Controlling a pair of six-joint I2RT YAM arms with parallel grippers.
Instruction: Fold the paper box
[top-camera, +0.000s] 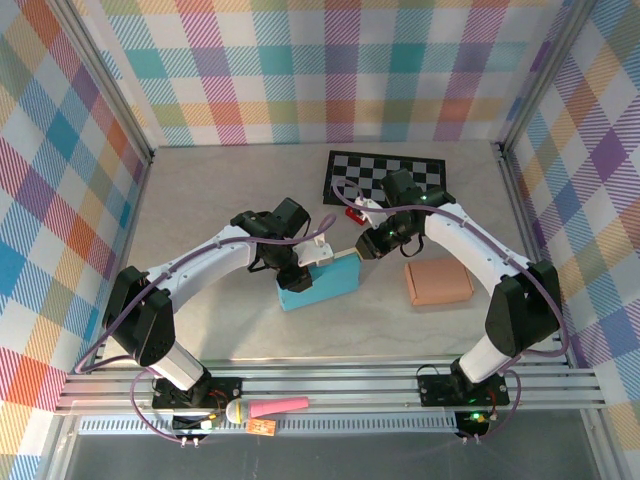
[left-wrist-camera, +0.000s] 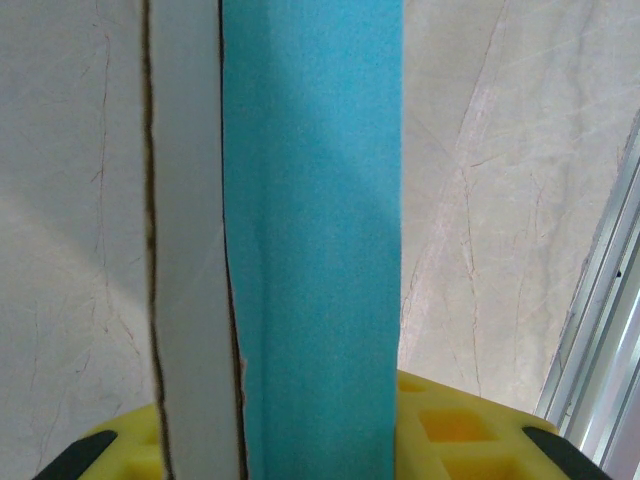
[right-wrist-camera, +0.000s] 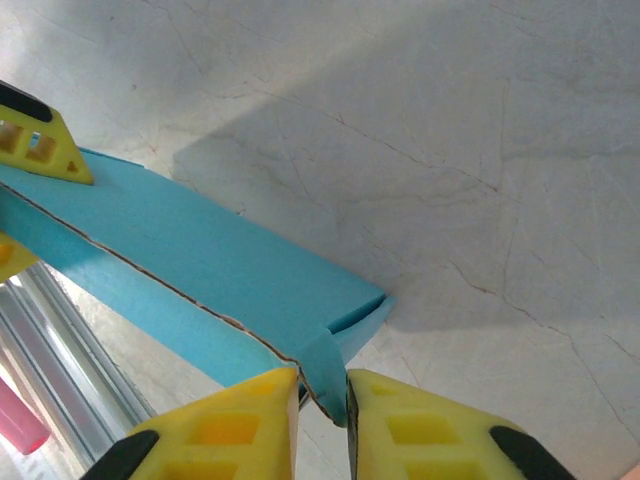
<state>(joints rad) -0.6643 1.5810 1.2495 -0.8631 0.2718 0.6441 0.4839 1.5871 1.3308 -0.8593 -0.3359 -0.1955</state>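
Place: a robot lab test cell is indicated.
Evidence: the tabletop is enclosed by plaid-printed walls, aluminium rails, checkerboard calibration sheet.

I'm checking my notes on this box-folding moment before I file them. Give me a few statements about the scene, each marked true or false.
1. The left gripper has the blue box between its fingers. True.
2. The right gripper holds the tan box. False: its fingers pinch a corner flap of the blue box, and the tan box lies apart on the table.
3. The checkerboard lies under the blue box. False: it lies farther back on the table, beyond the right arm.
4. In the top view, the tan box lies to the right of the blue box. True.
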